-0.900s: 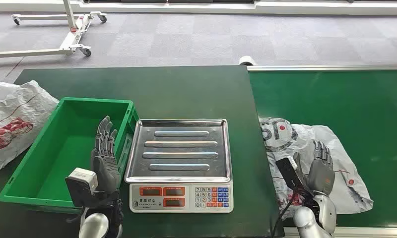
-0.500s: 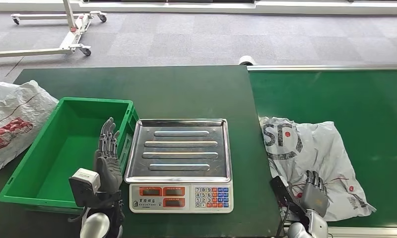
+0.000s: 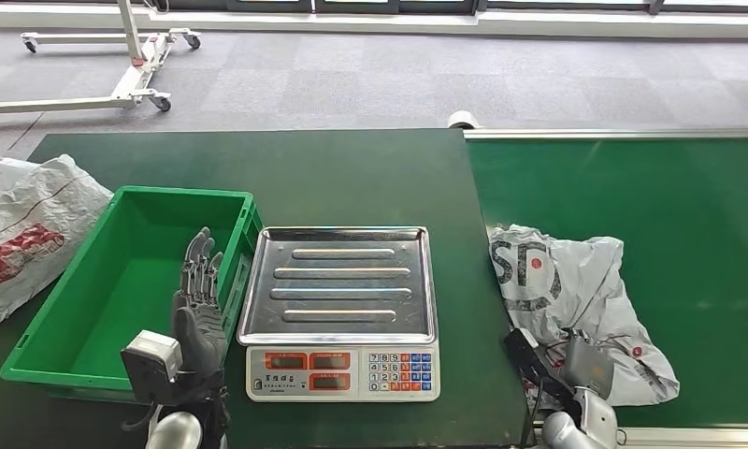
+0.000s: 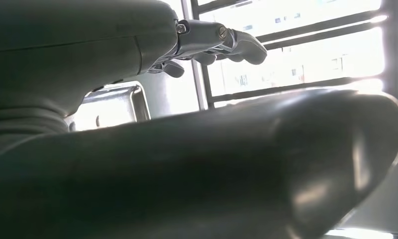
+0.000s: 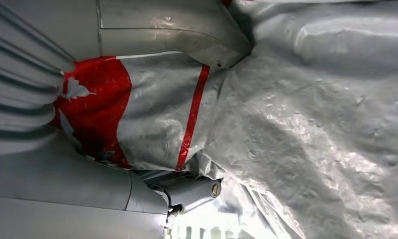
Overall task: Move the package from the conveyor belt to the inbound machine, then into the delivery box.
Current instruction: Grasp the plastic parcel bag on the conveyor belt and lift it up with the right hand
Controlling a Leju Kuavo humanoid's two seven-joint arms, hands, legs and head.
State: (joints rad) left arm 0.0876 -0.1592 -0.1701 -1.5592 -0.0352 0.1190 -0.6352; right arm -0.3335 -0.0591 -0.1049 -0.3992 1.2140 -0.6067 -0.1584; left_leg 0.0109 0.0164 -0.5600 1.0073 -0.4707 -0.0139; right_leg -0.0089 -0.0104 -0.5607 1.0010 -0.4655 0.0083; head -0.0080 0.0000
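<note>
Right hand (image 3: pixel 590 363) was down on the near corner of the package (image 3: pixel 576 290), fingers bunching the grey plastic, because a floppy bag needs a fistful. It was lying on the conveyor belt (image 3: pixel 688 206), just beside the scale (image 3: pixel 338 299), so the carry looked short. Left hand (image 3: pixel 198 304) was holding nothing, fingers straight and apart over the green bin (image 3: pixel 43 327), probably waiting for the drop.

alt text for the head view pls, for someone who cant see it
The robot's right hand grips the near edge of a crumpled grey package on the green conveyor belt. A steel-topped scale sits left of it, then a green bin, with the left hand raised, fingers apart.
</note>
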